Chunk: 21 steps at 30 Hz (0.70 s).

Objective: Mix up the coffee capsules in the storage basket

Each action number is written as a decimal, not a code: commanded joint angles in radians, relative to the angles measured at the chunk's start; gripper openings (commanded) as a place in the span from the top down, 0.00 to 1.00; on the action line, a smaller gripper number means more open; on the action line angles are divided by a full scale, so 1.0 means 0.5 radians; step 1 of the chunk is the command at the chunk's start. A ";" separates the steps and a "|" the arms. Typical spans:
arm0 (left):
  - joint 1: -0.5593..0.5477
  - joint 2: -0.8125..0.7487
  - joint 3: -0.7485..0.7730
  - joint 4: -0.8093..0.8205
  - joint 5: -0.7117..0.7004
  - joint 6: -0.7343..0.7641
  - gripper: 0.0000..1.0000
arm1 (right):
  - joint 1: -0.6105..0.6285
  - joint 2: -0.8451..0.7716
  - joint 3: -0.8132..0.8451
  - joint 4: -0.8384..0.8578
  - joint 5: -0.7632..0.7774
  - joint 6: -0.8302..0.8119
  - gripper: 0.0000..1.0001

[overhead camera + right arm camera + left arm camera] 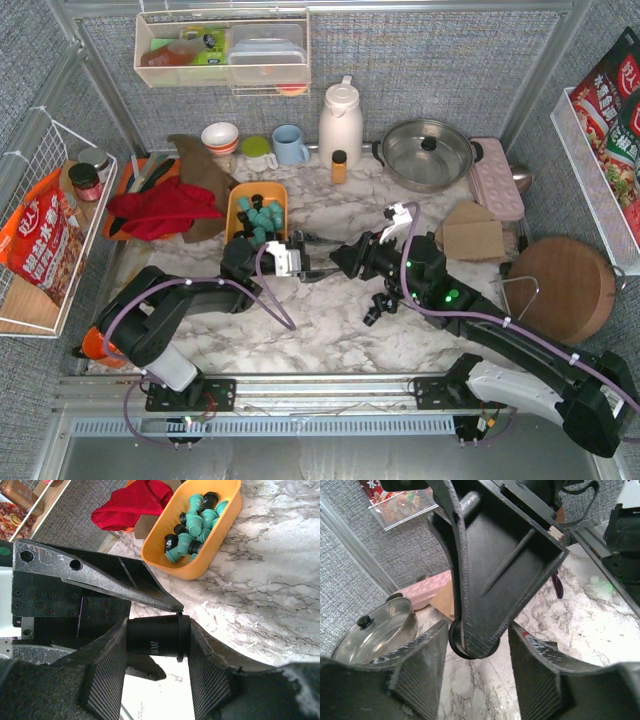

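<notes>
Right wrist view: my right pincer is clamped on a black tapered coffee capsule; my left pincer is apart around it. Teal and black capsules lie in the shallow orange-yellow plastic basket nearby.

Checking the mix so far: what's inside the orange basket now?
Teal capsules and black capsules piled together in the basket. The pile hides its floor and any capsules underneath.

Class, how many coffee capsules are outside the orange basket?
About 4: a black capsule clamped in the right gripper, near the orange basket, and about three black ones on the table beside the left arm; others may be hidden.
</notes>
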 commanded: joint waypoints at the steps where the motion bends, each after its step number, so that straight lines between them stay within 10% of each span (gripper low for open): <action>1: -0.014 0.008 0.011 0.100 0.030 -0.040 0.46 | 0.000 0.011 -0.004 0.094 -0.034 -0.011 0.99; 6: -0.013 0.016 0.005 0.092 0.001 -0.004 0.62 | 0.001 -0.009 0.002 0.070 -0.041 -0.007 0.96; 12: -0.013 0.005 -0.009 -0.032 -0.061 0.132 0.66 | -0.003 -0.080 0.062 -0.111 0.009 -0.071 0.57; 21: 0.092 -0.042 0.012 -0.443 -0.277 0.441 0.71 | -0.009 -0.274 0.150 -0.529 0.216 -0.281 0.41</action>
